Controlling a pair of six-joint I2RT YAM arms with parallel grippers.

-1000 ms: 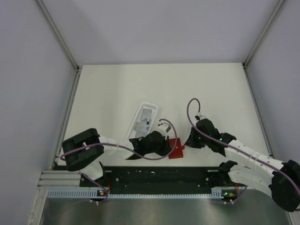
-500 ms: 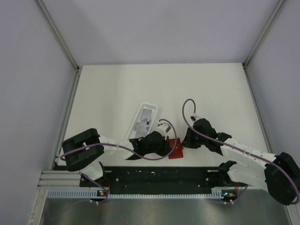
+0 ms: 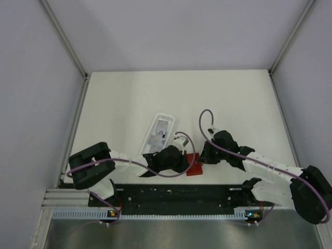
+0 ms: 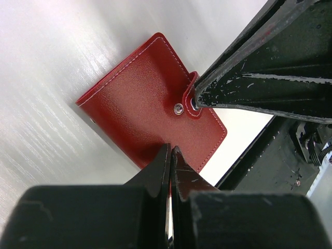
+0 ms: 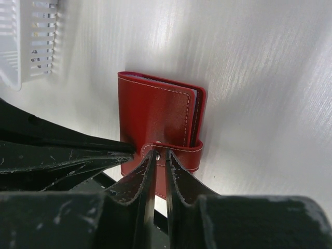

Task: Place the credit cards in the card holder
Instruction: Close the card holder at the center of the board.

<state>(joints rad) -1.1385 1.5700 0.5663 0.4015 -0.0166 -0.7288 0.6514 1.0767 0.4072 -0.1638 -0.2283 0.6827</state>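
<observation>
The red card holder [image 3: 196, 166] lies closed on the table between both grippers; it also shows in the left wrist view [image 4: 140, 109] and in the right wrist view [image 5: 153, 114]. Its clasp tab [image 5: 179, 151] is unsnapped. My left gripper [image 4: 170, 151] is shut and empty, its tips over the holder's left part. My right gripper [image 5: 161, 154] is shut but for a narrow slit, its tips against the tab at the snap [image 4: 178, 108]. Grey credit cards [image 3: 163, 127] lie in the white tray.
The long white slotted tray [image 3: 159, 134] lies just left of and behind the left gripper; its corner shows in the right wrist view [image 5: 31, 36]. A black rail [image 3: 176, 194] runs along the table's near edge, close to the holder.
My right gripper has moved left, up to the card holder's clasp tab. The left gripper and the card holder have stayed in place.
</observation>
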